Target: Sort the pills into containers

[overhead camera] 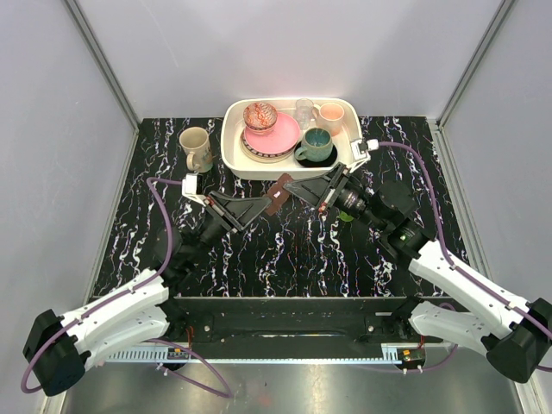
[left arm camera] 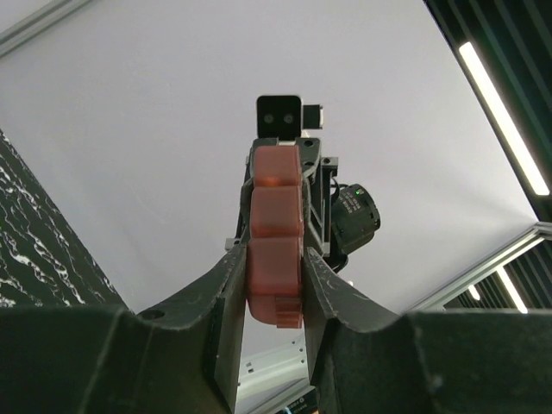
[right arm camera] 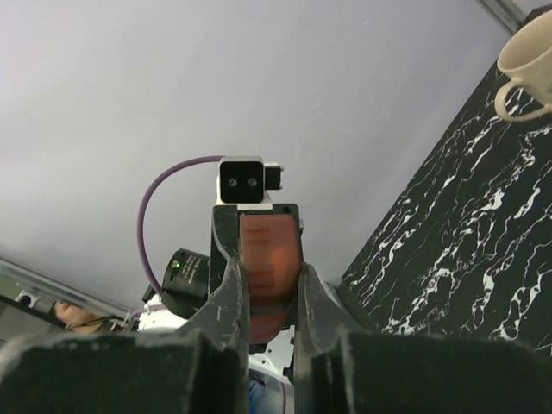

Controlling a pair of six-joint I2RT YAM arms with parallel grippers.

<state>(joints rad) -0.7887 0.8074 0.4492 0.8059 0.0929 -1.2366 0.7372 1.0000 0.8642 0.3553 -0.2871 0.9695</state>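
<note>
So the pill case (overhead camera: 278, 197) is a small reddish-brown oblong thing, held up off the table (overhead camera: 285, 259) roughly over its middle and tilted. In the left wrist view you can make out three little lid segments in a row on it (left arm camera: 276, 207); the far end I can't really tell. From the right wrist view it's a glossy brown slab with fine ridges (right arm camera: 269, 267).

Both arms have it at once. The left gripper (overhead camera: 266, 205) comes in from about 8 o'clock and pinches one end, fingers pressed on both long sides (left arm camera: 274, 259). The right gripper (overhead camera: 293, 188) comes in from about 4 o'clock and is clamped on the other end (right arm camera: 269, 289) — so each one is in the other's way.

Around it:
- one white tray (overhead camera: 231, 147) at 12 o'clock, just beyond the case
- in the tray: one pink plate (overhead camera: 280, 134) with one patterned bowl (overhead camera: 260, 115) on it, one teal cup (overhead camera: 316, 142) on a dark saucer, one clear glass (overhead camera: 304, 109), one peach mug (overhead camera: 331, 115)
- one beige mug (overhead camera: 196, 148) at 10 o'clock, standing on the table just beside the tray
</note>
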